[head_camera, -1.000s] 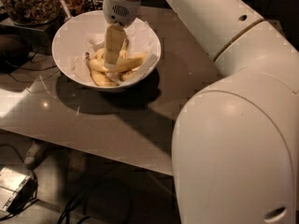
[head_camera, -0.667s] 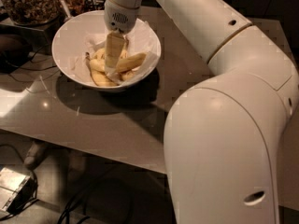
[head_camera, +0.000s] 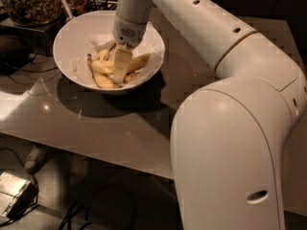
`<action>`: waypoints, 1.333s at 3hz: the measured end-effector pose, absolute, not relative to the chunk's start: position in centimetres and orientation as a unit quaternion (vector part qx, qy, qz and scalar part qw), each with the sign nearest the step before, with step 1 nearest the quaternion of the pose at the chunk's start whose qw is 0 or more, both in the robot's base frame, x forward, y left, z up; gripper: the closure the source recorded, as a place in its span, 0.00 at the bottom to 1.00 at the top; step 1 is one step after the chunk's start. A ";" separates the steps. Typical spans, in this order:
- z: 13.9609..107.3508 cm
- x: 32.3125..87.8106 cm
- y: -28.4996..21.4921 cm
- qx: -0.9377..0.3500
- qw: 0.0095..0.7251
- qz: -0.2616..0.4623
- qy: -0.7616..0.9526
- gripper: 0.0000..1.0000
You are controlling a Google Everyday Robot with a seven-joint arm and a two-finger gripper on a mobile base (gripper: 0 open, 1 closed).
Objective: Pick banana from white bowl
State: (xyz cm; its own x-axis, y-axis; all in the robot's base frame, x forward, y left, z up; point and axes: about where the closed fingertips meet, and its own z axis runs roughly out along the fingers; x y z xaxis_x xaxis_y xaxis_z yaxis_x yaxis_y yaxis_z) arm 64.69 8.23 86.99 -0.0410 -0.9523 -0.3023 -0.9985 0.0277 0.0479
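Note:
The white bowl point(head_camera: 67, 37) stands at the table's far left, lined with crumpled white paper. Several yellow bananas lie in it. The longest banana point(head_camera: 102, 78), with a dark stem at its left end, lies along the front of the pile. A shorter banana point(head_camera: 139, 61) lies to the right. My gripper point(head_camera: 119, 70) reaches down at a slight tilt into the bowl from above and sits among the bananas at the middle of the pile, hiding part of them.
A dark glass jar of nuts point(head_camera: 29, 4) stands behind the bowl at the far left. The grey table point(head_camera: 120, 128) ends in a near edge. Cables and a small box point(head_camera: 13, 195) lie on the floor below. My white arm point(head_camera: 230, 128) fills the right side.
The gripper has stayed in the bowl and sunk slightly lower among the bananas. The arm's large near link has swung to the left in the view.

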 end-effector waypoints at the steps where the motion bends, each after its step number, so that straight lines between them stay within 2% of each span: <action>1: 86.8 65.3 8.9 -0.685 0.105 0.123 0.710 0.70; 2: 86.8 65.3 8.9 -0.685 0.105 0.123 0.710 0.92; 3: 88.6 64.5 8.6 -0.690 0.141 0.136 0.697 1.00; 4: 92.1 62.0 7.5 -0.697 0.190 0.136 0.678 1.00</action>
